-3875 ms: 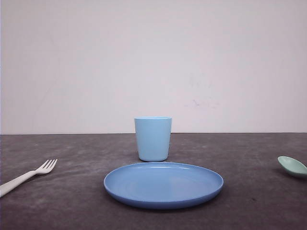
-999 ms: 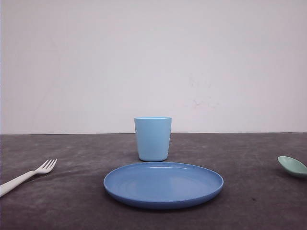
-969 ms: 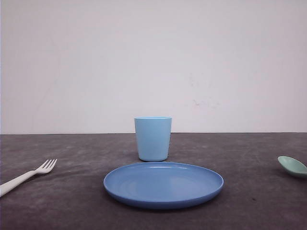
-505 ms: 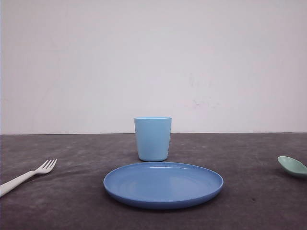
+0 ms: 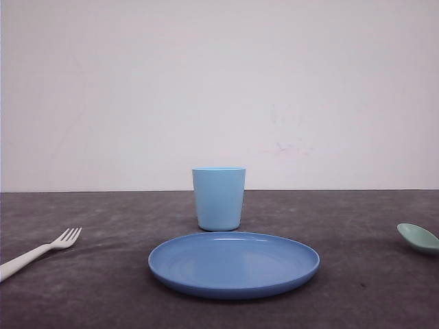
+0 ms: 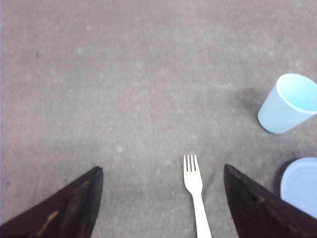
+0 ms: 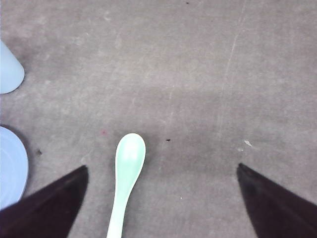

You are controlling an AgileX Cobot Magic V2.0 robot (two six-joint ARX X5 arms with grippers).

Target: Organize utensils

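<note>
Nearest in the front view, the round blue plate (image 5: 234,264) sits at the middle of the dark grey counter (image 5: 103,295), with the light blue cup (image 5: 219,198) upright just behind it. The white fork (image 5: 41,252) lies well to the plate's left, tines pointing away, its handle cut off by the frame edge; the mint-green spoon (image 5: 418,237) lies well to the right, only its bowl visible. From the left wrist view, the left end effector (image 6: 163,198) hangs spread wide above the fork (image 6: 194,191), which lies between its dark fingers (image 6: 69,206) untouched. The right end effector (image 7: 161,198) is likewise spread wide over the spoon (image 7: 127,173), which lies nearer one finger. A plain pale wall (image 5: 219,89) stands beyond the counter.
</note>
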